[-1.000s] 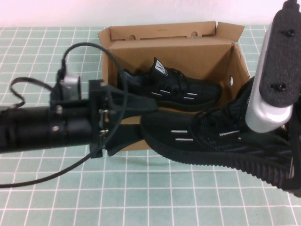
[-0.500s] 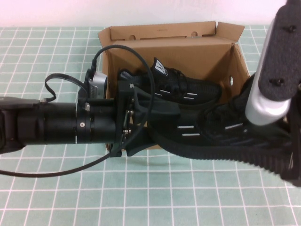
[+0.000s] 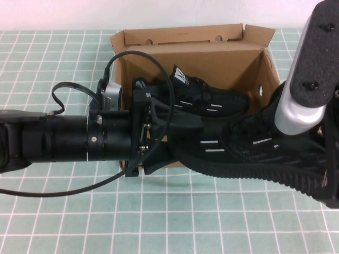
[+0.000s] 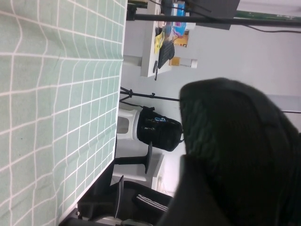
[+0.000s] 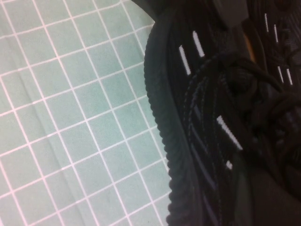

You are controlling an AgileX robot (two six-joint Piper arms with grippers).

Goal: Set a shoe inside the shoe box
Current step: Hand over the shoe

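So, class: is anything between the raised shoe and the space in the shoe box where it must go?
The lid is open. One shoe already lies along the shoe box's back; the front strip looks free. The left gripper is at the raised shoe's toe, the right gripper at its heel.

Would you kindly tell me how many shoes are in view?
2: one shoe lies inside the box; the other hangs over its front edge, between the left gripper and right gripper.

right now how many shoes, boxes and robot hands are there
shoes: 2, one in the box, one held over the box's front edge
box: 1
hands: 2, left hand at the held shoe's toe, right hand at its heel, hidden behind the arm
total: 5
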